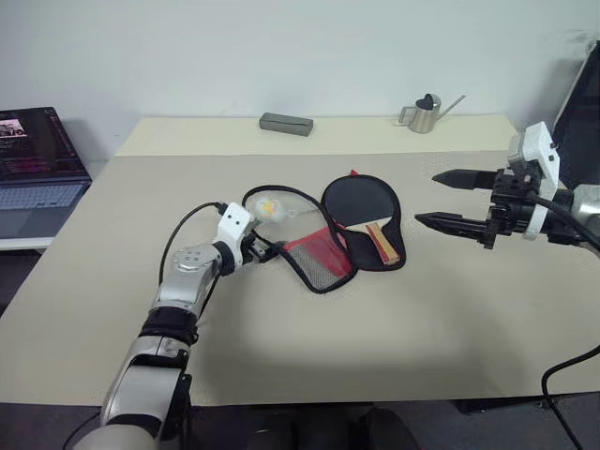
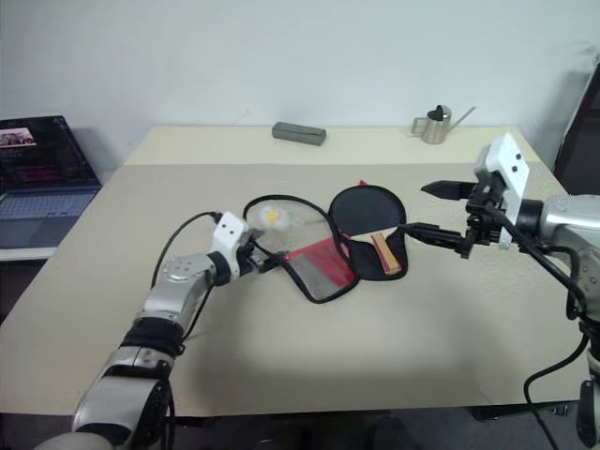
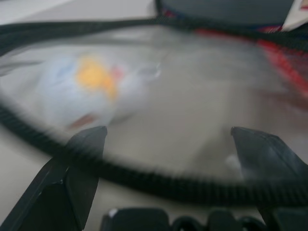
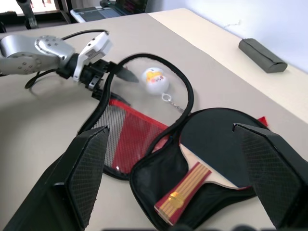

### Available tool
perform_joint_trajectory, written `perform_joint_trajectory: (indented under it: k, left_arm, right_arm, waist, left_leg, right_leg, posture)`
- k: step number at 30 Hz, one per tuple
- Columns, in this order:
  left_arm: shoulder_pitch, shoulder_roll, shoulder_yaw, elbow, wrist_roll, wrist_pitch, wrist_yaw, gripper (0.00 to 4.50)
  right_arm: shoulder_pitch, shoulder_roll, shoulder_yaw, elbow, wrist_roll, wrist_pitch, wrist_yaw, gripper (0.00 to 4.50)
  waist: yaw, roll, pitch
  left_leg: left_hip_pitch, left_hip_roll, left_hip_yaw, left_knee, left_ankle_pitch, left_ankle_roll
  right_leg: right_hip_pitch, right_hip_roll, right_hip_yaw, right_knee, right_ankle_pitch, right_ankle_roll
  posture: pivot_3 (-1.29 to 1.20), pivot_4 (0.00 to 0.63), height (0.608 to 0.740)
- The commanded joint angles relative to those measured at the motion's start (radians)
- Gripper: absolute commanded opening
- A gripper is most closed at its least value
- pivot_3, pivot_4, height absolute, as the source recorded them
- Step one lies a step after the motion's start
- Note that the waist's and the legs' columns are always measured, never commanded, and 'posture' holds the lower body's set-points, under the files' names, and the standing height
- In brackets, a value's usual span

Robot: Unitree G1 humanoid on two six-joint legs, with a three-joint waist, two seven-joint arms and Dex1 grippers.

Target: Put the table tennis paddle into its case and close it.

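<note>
Paddle (image 4: pixel 211 149) lies in my opened case (image 4: pixel 144 139); left gripper (image 1: pixel 267 251) gapes at its rim, right gripper (image 1: pixel 448 199) spread above.

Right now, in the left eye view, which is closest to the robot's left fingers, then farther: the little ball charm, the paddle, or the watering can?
1. Ball charm, just beyond the left gripper.
2. Table tennis paddle, farther right, lying in the open case.
3. Watering can, at the table's far edge.
</note>
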Motion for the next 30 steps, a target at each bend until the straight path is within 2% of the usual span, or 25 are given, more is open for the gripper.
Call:
perform_joint_trajectory:
  k: [1,9,19,30]
  left_arm:
    - [-0.097,-0.051,-0.006,-0.022,-0.015,-0.04,-0.023,4.5]
    - [-0.246,-0.168,-0.032,0.019,-0.009,-0.08,-0.074,4.5]
    - [-0.347,-0.294,-0.069,0.287,0.055,-0.21,-0.033,4.5]
    - [-0.363,-0.303,-0.051,0.374,0.073,-0.271,0.013,4.5]
  right_arm:
    - [0.01,-0.016,-0.05,-0.035,0.024,-0.018,-0.005,4.48]
    - [0.06,-0.026,-0.076,-0.072,0.056,-0.005,-0.025,4.48]
    - [0.095,-0.029,-0.099,-0.108,0.09,0.023,-0.073,4.48]
    - [0.11,0.026,-0.09,-0.11,0.121,0.101,-0.205,4.48]
  waist:
    - [0.002,-0.001,0.0]
    - [0.004,-0.002,0.001]
    - [0.001,-0.003,0.001]
    - [0.003,-0.004,0.002]
  left_leg:
    - [0.0,0.0,0.0,0.0,0.0,0.0]
    - [-0.001,-0.001,0.001,0.001,0.001,-0.001]
    - [-0.001,-0.001,0.004,0.001,0.001,-0.001]
    - [-0.001,-0.001,0.004,0.001,0.001,-0.001]
  right_leg:
    - [0.0,0.0,0.0,0.0,0.0,0.0]
    - [0.0,-0.001,0.0,0.0,0.0,0.0]
    - [0.0,0.0,0.0,0.0,0.0,0.0]
    - [0.0,0.0,0.0,0.0,0.0,0.001]
  posture:
    - [0.0,0.15,0.74]
    - [0.0,0.15,0.74]
    - [0.0,0.15,0.74]
    - [0.0,0.15,0.74]
